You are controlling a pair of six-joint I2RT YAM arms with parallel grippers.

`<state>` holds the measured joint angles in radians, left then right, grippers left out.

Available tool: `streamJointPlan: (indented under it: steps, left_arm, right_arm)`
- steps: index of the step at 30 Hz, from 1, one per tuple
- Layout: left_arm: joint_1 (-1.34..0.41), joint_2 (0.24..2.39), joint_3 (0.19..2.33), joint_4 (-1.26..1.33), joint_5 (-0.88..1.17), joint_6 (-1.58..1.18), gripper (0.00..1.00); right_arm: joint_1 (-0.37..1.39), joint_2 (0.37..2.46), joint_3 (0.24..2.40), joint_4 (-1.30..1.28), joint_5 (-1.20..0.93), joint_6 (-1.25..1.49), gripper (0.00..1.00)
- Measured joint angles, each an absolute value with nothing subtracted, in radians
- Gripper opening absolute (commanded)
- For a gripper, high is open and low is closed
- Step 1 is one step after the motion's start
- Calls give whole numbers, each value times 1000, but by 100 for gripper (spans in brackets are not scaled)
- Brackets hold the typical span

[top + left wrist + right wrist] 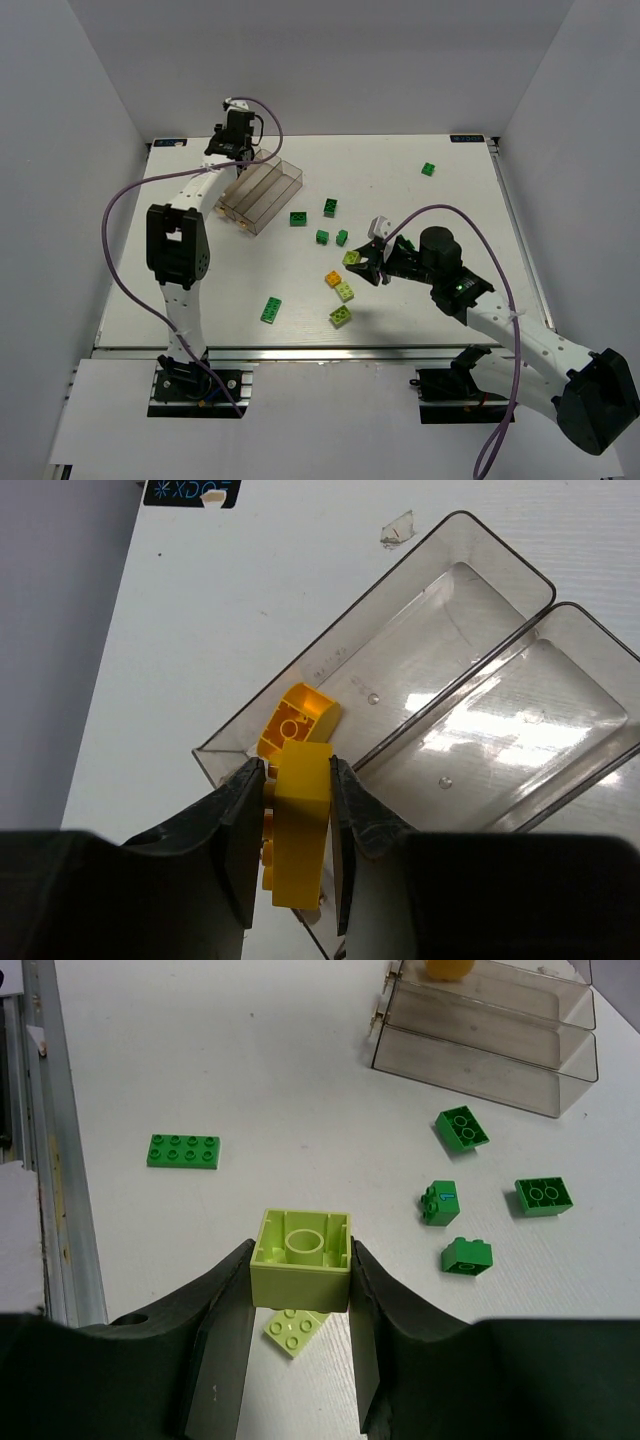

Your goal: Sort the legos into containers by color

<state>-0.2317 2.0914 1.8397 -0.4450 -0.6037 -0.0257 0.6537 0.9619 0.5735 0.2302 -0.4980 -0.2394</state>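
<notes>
Top external: seven dark green legos [298,218]

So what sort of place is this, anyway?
Probably a robotics lab test bench: a left arm and right arm mounted at the edge of a white table, blank white walls around it, and toy bricks scattered near a clear tray.

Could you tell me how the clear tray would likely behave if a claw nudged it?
The tray looks thin-walled and mostly empty, so probably light and apt to slide on the smooth table. Being low and wide, it seems unlikely to tip.
</notes>
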Motion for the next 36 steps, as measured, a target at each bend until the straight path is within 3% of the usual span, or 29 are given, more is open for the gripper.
streamJointPlan:
  steps: [8,11,19,25,33,36]
  left_arm:
    - [-232,2183,1870,-360,-618,93,0]
    - [-232,2217,1870,-310,-618,144,4]
    - [-231,2235,1870,-149,-620,230,27]
    - [-231,2239,1870,-96,-620,247,37]
    - [-231,2260,1858,-72,-646,249,78]
    - [-231,2260,1844,-68,-658,246,79]
  right_arm:
    - [650,997,593,226,-505,-239,0]
    - [650,999,606,226,-509,-236,0]
    - [650,995,610,226,-517,-217,0]
    - [649,988,610,229,-520,-214,0]
    - [648,987,610,235,-520,-204,0]
    - [647,987,610,235,-521,-199,0]
